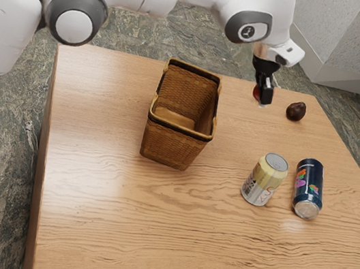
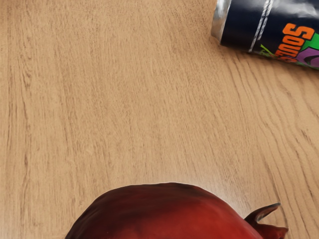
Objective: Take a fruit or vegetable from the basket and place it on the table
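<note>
Red fruit (image 2: 169,214) right up close, swelling over the wrist view's lower edge, glossy, dark on one flank and bright on the other! And look at that detail from the hand's camera: a curled, pointed tip sticks out from one end, with wood grain spread out beyond it.

Over to the exterior view, and that fruit is a small patch of red at the claw's (image 1: 262,98) fingertips. The claw has it gripped, fingers closed around it, held up over the table (image 1: 101,232), out to the exterior view's right of the basket (image 1: 177,137), well apart from it.

What else does this wide angle give us? The basket itself, woven, upright, mouth up, its floor in sight from above. Off to its exterior view's right stands the pale can (image 1: 264,180), upright, yellow and cream. Farther from the basket, past that one, comes the dark can (image 1: 309,187), down on its side. And on the basket's same side, well apart from it, sits a brown fruit (image 1: 296,111), round and dark, on the table beyond the claw.

Back to the wrist view for the close-up: big orange lettering across the dark can, green and purple beside it, silver rim gleaming!
</note>
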